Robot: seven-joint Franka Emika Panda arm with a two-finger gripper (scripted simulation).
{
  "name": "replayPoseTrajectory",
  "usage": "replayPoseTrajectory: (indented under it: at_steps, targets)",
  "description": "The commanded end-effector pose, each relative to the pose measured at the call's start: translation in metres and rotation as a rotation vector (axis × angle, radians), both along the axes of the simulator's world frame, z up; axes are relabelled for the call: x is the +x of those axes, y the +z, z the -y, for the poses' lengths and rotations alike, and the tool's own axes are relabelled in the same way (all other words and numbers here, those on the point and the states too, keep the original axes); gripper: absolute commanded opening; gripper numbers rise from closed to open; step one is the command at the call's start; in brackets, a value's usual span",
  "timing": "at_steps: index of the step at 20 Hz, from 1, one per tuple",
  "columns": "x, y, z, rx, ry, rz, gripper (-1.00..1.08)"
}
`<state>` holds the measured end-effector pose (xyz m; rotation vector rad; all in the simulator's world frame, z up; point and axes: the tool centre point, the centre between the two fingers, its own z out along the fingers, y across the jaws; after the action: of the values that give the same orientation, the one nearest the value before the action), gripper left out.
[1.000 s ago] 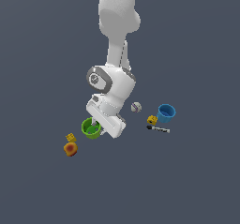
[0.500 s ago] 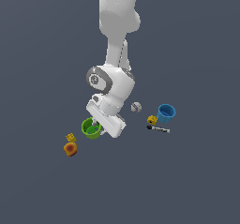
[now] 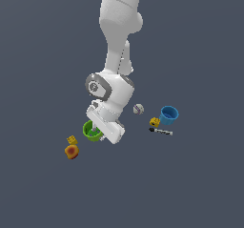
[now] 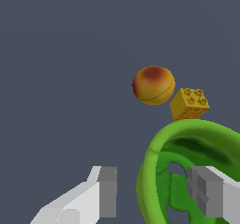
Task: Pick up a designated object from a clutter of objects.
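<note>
The bright green cup (image 3: 89, 130) with a thick rim stands on the dark grey floor, partly hidden by my white hand. In the wrist view the cup (image 4: 154, 162) fills the space by the fingers. My gripper (image 3: 96, 128) (image 4: 157, 192) is open and straddles the cup's rim: one finger (image 4: 108, 190) is outside the wall with a gap to it, the other finger (image 4: 206, 190) is inside the cup. The jaws do not touch the rim.
An orange fruit-like ball (image 3: 71, 151) (image 4: 153, 85) and a yellow cube (image 3: 71, 139) (image 4: 189, 104) lie just beyond the cup. On the exterior view's right lie a white-grey ball (image 3: 138, 109), a blue cup (image 3: 168, 115), a second yellow cube (image 3: 154, 122) and a black-and-white marker (image 3: 161, 131).
</note>
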<state>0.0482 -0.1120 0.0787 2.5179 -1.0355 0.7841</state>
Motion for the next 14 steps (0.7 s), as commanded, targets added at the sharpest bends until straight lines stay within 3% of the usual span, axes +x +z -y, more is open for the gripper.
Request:
replayPoseTrajectory:
  at_steps: [1, 4, 5, 14]
  targets:
    - [0.0022, -0.0043, 0.0026, 0.000, 0.000, 0.001, 0.28]
    - [0.0036, -0.0056, 0.0036, -0.001, 0.000, 0.001, 0.28]
    - [0.0036, -0.0056, 0.0036, -0.001, 0.000, 0.001, -1.00]
    - [0.0036, -0.0056, 0.0036, -0.001, 0.000, 0.001, -1.00]
